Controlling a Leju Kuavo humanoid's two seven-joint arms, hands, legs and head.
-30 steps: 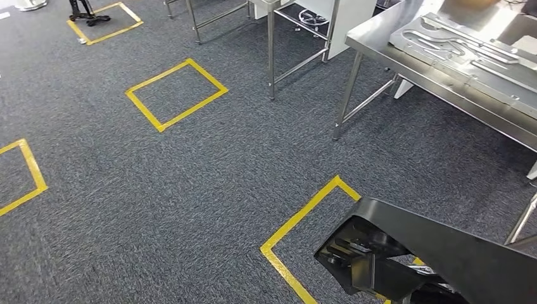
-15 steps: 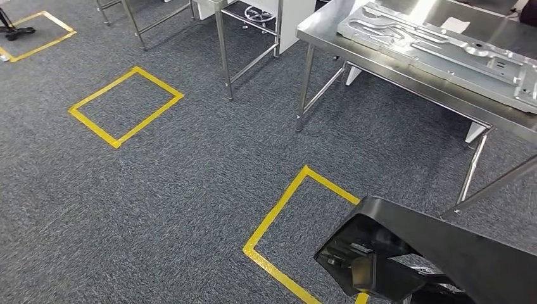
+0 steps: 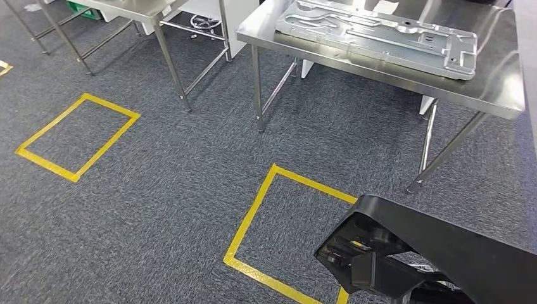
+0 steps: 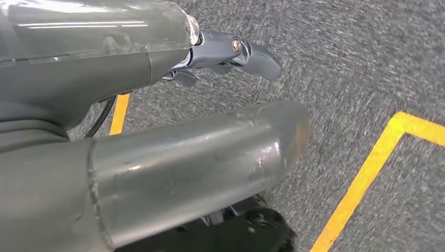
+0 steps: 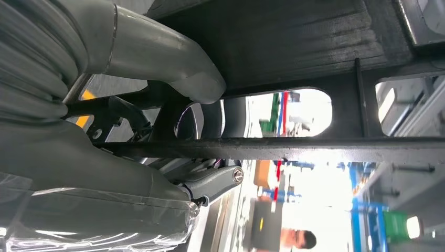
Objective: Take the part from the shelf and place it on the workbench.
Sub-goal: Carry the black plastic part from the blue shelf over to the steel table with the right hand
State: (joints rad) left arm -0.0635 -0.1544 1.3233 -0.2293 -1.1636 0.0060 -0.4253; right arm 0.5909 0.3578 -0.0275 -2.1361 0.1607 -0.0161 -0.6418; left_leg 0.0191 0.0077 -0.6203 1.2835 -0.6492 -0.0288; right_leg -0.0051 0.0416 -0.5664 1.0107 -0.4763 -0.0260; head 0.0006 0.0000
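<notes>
The part (image 3: 456, 247) is a large black moulded panel with ribs and cut-outs, low at the right of the head view above the carpet. My right hand (image 5: 157, 68) grips it: the grey thumb lies over one edge and the dark fingers (image 5: 210, 181) curl behind a bar of the part (image 5: 315, 47). The steel workbench (image 3: 500, 95) stands ahead at the upper right, apart from the part, with a flat grey metal plate (image 3: 380, 28) on it. My left hand (image 4: 210, 105) hangs over the carpet, fingers (image 4: 246, 52) apart, holding nothing.
A yellow tape square (image 3: 253, 215) marks the carpet just before the workbench, and another (image 3: 76, 136) lies further left. A second steel table (image 3: 126, 6) stands at the upper left. A person (image 5: 294, 239) shows far off past the part.
The whole picture has shifted as the camera moved: the workbench and tape squares have slid leftward and the bench shows more fully. The black part stays in the same place in the picture.
</notes>
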